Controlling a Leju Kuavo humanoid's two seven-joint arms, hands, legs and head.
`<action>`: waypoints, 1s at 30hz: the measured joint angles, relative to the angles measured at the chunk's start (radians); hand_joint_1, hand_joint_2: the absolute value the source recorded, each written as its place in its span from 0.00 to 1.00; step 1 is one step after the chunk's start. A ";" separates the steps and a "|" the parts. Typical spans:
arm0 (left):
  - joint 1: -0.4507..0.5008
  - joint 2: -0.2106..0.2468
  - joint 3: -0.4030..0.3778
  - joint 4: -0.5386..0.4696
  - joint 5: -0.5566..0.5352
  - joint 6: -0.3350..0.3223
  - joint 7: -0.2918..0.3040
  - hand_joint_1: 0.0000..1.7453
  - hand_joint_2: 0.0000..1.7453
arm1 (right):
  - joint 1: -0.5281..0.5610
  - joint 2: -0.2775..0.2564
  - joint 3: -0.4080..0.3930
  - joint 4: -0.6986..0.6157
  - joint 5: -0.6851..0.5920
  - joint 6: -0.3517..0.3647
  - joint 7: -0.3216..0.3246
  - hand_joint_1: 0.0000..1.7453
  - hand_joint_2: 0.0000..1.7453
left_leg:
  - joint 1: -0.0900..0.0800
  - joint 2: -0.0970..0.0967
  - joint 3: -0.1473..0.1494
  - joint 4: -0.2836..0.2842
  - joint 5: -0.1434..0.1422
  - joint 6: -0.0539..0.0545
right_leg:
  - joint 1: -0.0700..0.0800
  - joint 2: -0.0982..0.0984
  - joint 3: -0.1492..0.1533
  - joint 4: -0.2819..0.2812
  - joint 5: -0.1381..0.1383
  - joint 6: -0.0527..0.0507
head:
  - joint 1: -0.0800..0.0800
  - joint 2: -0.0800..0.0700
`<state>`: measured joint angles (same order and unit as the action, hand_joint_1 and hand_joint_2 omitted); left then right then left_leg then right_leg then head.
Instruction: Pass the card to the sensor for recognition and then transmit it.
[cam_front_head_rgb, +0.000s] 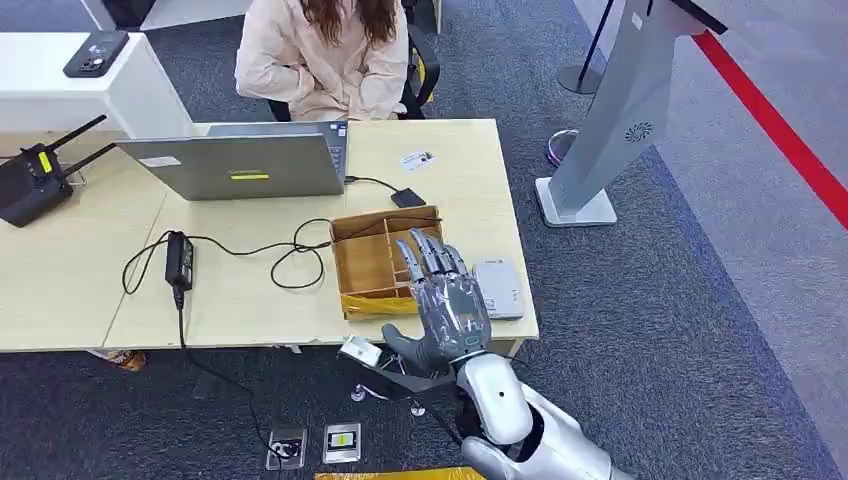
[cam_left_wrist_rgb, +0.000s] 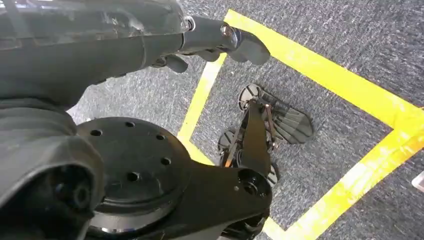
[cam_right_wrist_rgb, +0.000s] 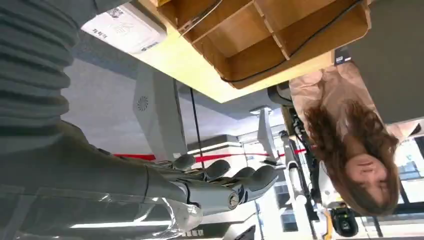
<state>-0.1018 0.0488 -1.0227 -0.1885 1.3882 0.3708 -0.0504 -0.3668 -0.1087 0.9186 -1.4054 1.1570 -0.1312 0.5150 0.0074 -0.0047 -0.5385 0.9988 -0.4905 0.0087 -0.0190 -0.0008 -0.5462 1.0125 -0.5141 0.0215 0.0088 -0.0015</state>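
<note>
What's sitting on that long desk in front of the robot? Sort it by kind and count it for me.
Electronics: 4 - laptop, black router with antennas, power adapter, grey card reader
Wooden divided tray: 1
Card: 1
Small black box on a cable: 1
Total: 7

– what is the big thing here?
– a light wood table (cam_front_head_rgb: 455, 150). a grey laptop (cam_front_head_rgb: 245, 165) sits on it, and a black box with antennas (cam_front_head_rgb: 30, 180) at the far left.
– what else?
– a black power brick (cam_front_head_rgb: 179, 255) with its cable, a wooden tray (cam_front_head_rgb: 375, 262), a small grey box (cam_front_head_rgb: 497, 287) just beside the tray, and a card (cam_front_head_rgb: 417, 159) near the far edge.
</note>
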 joint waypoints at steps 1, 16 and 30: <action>0.000 0.000 0.000 0.000 0.000 -0.001 0.000 0.00 0.00 | -0.006 0.006 0.001 0.013 0.001 0.000 -0.002 0.00 1.00 | 0.000 0.000 0.000 0.000 0.000 0.000 | 0.000 0.000 0.000 0.000 0.000 0.000 | 0.000 0.000; 0.000 0.003 0.000 0.000 -0.009 -0.008 -0.003 0.00 0.00 | -0.071 0.078 0.007 0.194 -0.003 -0.010 -0.010 0.00 1.00 | 0.000 0.000 0.000 0.000 0.000 0.000 | 0.000 0.000 0.000 0.000 0.000 0.000 | 0.000 0.000; 0.000 0.010 -0.001 0.000 -0.021 -0.022 -0.006 0.00 0.00 | -0.081 0.082 0.014 0.257 -0.004 -0.011 0.005 0.00 1.00 | 0.000 0.000 0.000 0.000 0.000 0.000 | 0.000 0.000 0.000 0.000 0.000 0.000 | 0.000 0.000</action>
<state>-0.1015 0.0591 -1.0239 -0.1884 1.3672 0.3491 -0.0561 -0.4480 -0.0271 0.9327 -1.1486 1.1532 -0.1419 0.5203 0.0074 -0.0047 -0.5384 0.9989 -0.4905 0.0087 -0.0190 -0.0010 -0.5463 1.0124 -0.5140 0.0214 0.0088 -0.0015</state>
